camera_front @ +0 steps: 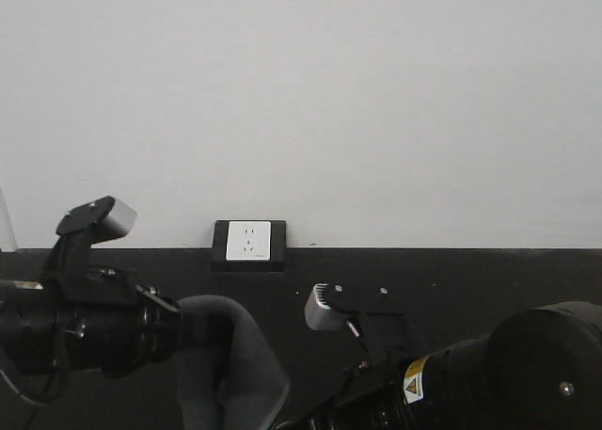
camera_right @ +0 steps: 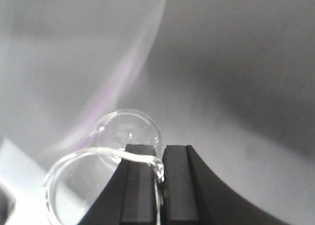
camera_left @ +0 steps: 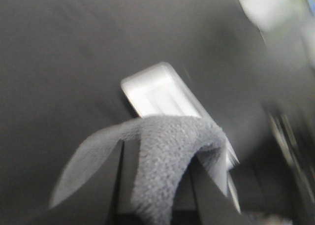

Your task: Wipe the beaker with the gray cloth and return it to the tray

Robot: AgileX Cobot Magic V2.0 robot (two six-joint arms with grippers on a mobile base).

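Note:
The gray cloth [camera_left: 167,161] is draped over and between the fingers of my left gripper [camera_left: 160,153], which is shut on it. In the front view the gray cloth [camera_front: 230,364] hangs from the left arm's end above the black table. Below the cloth, the silver tray [camera_left: 147,94] lies on the black surface, blurred. My right gripper [camera_right: 162,151] is shut on the wall of the clear glass beaker [camera_right: 125,131], one finger inside the rim and one outside. The beaker lies tilted, base away from the camera. It is hidden in the front view.
A white wall socket on a black box [camera_front: 248,241] sits at the back edge of the black table [camera_front: 451,279], under a white wall. The right arm [camera_front: 489,374] fills the lower right. A blurred white object [camera_left: 261,6] lies at the top right of the left wrist view.

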